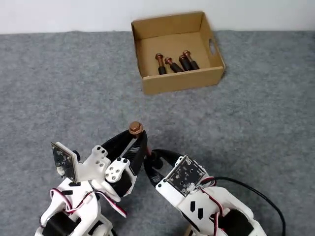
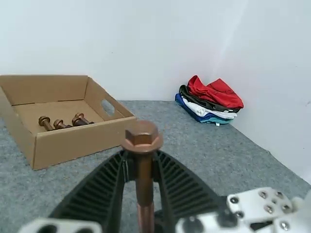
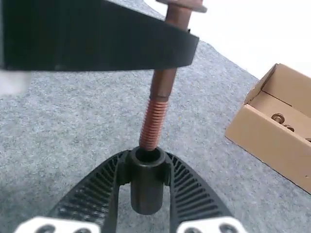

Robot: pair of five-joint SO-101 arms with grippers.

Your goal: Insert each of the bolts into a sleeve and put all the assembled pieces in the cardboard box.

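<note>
Left gripper (image 2: 141, 162): fingers closed on one copper bolt (image 2: 143, 177), held upright by the shank, hex head on top.
Right gripper (image 3: 147, 164): fingers closed round one black sleeve (image 3: 146, 189), open end up, directly under the bolt; the threaded tip sits at the sleeve's mouth.
Cardboard box (image 1: 182, 81): on the grey table (image 1: 59, 88), well beyond both arms; four assembled pieces (image 1: 175, 64) lie inside.
Folded clothes (image 2: 209, 99): piled by the wall corner.

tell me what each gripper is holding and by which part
Left gripper clamps the bolt on its smooth shank just under the head; right gripper clamps the sleeve around its upper sides.
</note>
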